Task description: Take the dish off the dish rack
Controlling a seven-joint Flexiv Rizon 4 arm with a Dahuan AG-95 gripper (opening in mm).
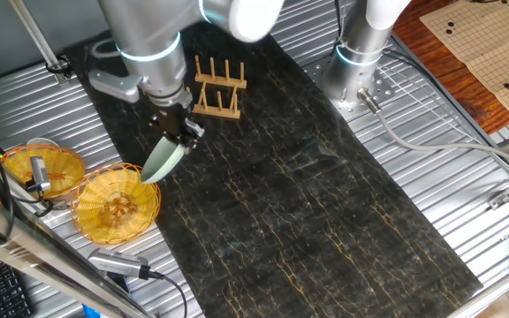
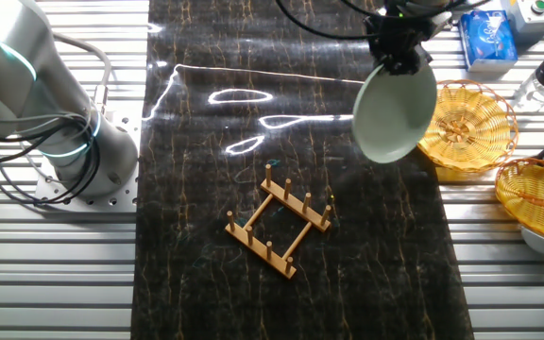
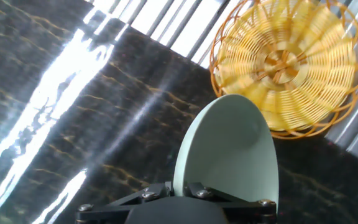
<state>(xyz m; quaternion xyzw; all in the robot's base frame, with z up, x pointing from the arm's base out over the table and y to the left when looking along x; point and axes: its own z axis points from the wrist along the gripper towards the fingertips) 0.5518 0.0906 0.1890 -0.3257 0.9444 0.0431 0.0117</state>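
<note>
1. The gripper (image 1: 180, 132) hangs above the dark marble-patterned mat (image 1: 325, 203), its jaws clamped narrow on the rim of the dish (image 1: 163, 162), which is lifted clear of the surface.
2. In one fixed view the dish shows nearly edge-on, tilted, sloping down from the fingers toward 7 o'clock, its lower tip near the rim of a yellow wire basket (image 1: 117, 205).
3. In the other fixed view the dish (image 2: 397, 111) turns its pale mint-green hollow face to the camera, hanging below the gripper (image 2: 399, 62) with its right edge overlapping the nearer basket (image 2: 467, 116) in the picture; whether they touch cannot be told.
4. The dish rack (image 1: 217, 87) stands empty on the mat, at about 1 o'clock from the gripper in one fixed view, well apart from the dish.
5. In the other fixed view the dish rack (image 2: 279, 218) lies at about 7 o'clock from the dish, its upright pegs bare.
6. The hand view looks along the fingers: the dish (image 3: 229, 152) rises from the gripper (image 3: 179, 194) toward 12 o'clock, and the basket (image 3: 288, 62) sits beyond it at about 1 o'clock, over the mat's edge.
7. A second yellow basket (image 1: 44, 170) sits at 9 o'clock from the first, on the ribbed metal table (image 1: 431, 141).
</note>
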